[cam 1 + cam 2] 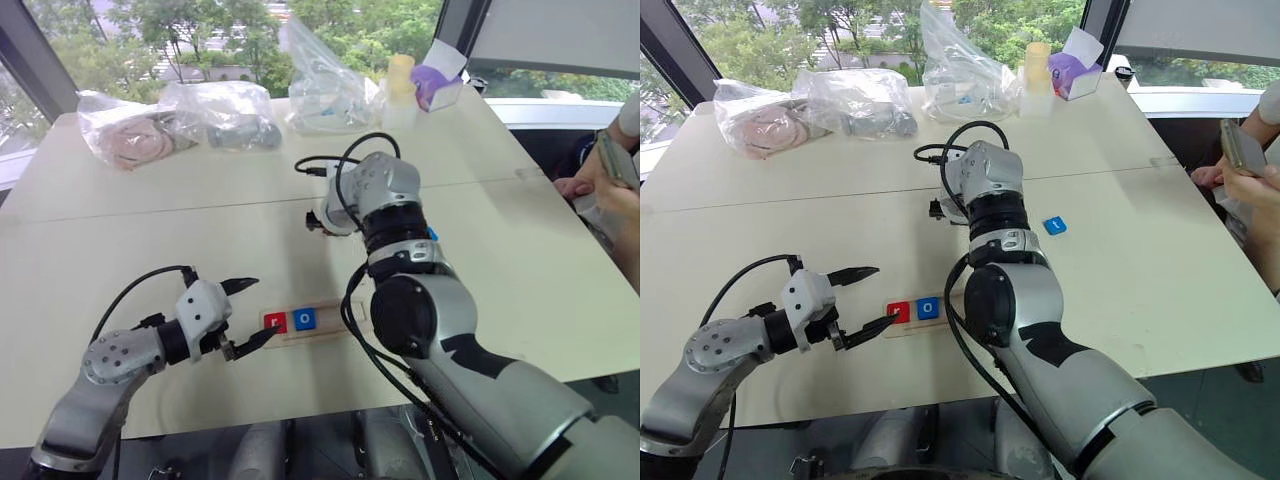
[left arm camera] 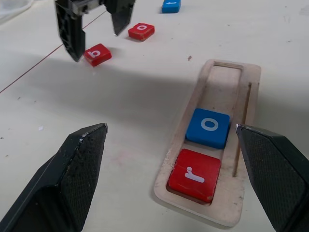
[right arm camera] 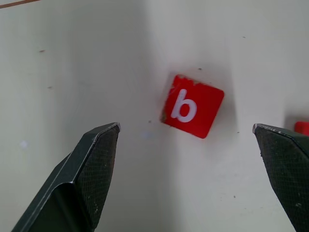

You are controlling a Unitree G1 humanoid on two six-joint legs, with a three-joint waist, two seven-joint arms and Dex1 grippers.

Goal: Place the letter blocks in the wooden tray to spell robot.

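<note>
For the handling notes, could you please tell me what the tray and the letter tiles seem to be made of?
The wooden tray looks like pale, unvarnished wood: matte, faint grain, slightly rough routed edges. The letter tiles, such as the red r and blue o, look like smooth moulded plastic or painted wood, with rounded corners, a slight sheen and white letters.

Daylight enters through the windows (image 1: 200, 40) behind the table (image 1: 120, 230) and lights the scene brightly and evenly. The pale tabletop shows no hard glare. Shadows are soft. In the left wrist view, a broad diffuse shadow lies ahead of the fingers (image 2: 72, 179), across the far end of the wooden tray (image 2: 227, 82). In the right wrist view, a grey shadow band runs between the fingers (image 3: 91, 169), and the red b block (image 3: 192, 106) stays sharp. The fingers themselves appear slightly soft. The plastic bags (image 1: 230, 110) carry small highlights. Straight edges bow slightly near the borders of the head views.
</note>
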